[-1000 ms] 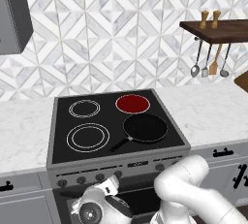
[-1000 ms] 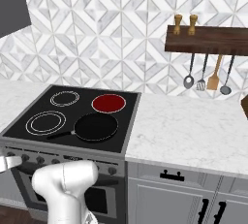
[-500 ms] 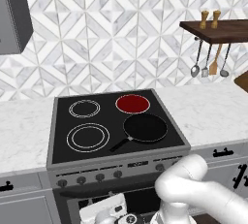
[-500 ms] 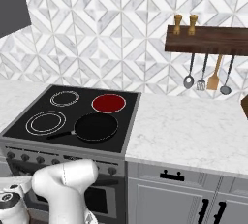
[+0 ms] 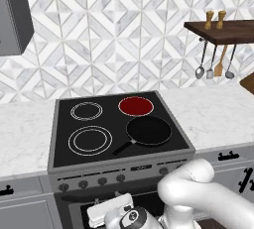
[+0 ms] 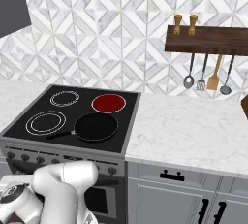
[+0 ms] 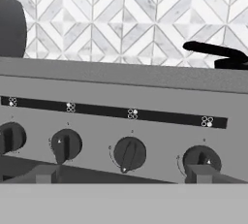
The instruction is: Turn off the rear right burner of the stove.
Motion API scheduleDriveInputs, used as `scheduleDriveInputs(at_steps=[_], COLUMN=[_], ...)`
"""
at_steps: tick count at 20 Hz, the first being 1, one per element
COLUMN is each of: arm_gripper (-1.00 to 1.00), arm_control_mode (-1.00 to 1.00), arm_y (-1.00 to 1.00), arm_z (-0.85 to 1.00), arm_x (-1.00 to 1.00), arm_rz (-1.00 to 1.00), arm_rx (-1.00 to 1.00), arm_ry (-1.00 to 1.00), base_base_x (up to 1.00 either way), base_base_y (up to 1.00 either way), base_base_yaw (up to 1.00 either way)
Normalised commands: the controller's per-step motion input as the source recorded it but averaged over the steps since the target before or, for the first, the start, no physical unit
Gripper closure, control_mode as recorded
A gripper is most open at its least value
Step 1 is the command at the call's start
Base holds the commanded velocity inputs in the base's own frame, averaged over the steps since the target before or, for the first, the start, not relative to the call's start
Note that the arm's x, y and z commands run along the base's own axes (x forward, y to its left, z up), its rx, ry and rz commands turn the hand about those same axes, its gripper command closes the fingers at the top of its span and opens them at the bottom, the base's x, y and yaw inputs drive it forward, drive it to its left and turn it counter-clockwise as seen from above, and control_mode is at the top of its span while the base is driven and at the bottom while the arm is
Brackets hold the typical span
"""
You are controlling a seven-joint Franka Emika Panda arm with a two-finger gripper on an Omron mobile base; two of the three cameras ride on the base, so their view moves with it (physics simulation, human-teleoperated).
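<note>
The stove (image 5: 64, 124) is a black glass cooktop over a grey front panel. Its rear right burner (image 5: 136, 105) (image 6: 108, 103) glows as a solid red disc. My gripper (image 7: 123, 174) is open and sits low, level with the front panel, nothing between its fingertips (image 7: 46, 173). In the hand view a row of dark knobs faces me; the middle knob (image 7: 128, 153) lies just above the gap between the fingers, with another knob (image 7: 198, 160) to its right. From the left base view the hand (image 5: 110, 210) hangs in front of the oven door.
A black frying pan (image 5: 149, 130) (image 6: 96, 126) sits on the front right zone, and its handle (image 7: 213, 49) points left over the cooktop. The other zones are white rings (image 5: 90, 140). Marble counters flank the stove. A wooden shelf with hanging utensils (image 6: 208, 75) is at the right.
The hand has dropped lower in front of the stove's panel and shifted a little to the right. The rear right burner stays red.
</note>
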Motion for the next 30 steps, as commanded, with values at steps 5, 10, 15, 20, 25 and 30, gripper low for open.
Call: scheduleDriveInputs(at_steps=[5, 10, 15, 20, 25, 30], arm_gripper=[-1.0, -1.0, -1.0, -1.0, -1.0, -1.0], arm_control_mode=[-1.0, -1.0, -1.0, -1.0, -1.0, -1.0], arm_y=[0.05, 0.02, -0.05, -0.04, -0.45, -0.15], arm_z=[-0.05, -0.16, -0.33, -0.5, -0.34, -0.08], arm_x=[0.31, 0.27, 0.04, 0.0, 0.0, 0.01], arm_rz=[-0.02, -0.04, -0.08, -0.09, -0.04, 0.0], arm_rx=[0.12, 0.17, 0.41, 0.44, 0.41, 0.04], arm_ry=[-0.14, -0.12, -0.16, -0.14, -0.01, 0.0], base_base_x=[0.0, 0.0, 0.0, 0.0, 0.0, 0.0], base_base_y=[0.0, 0.0, 0.0, 0.0, 0.0, 0.0], base_base_yaw=[0.0, 0.0, 0.0, 0.0, 0.0, 0.0])
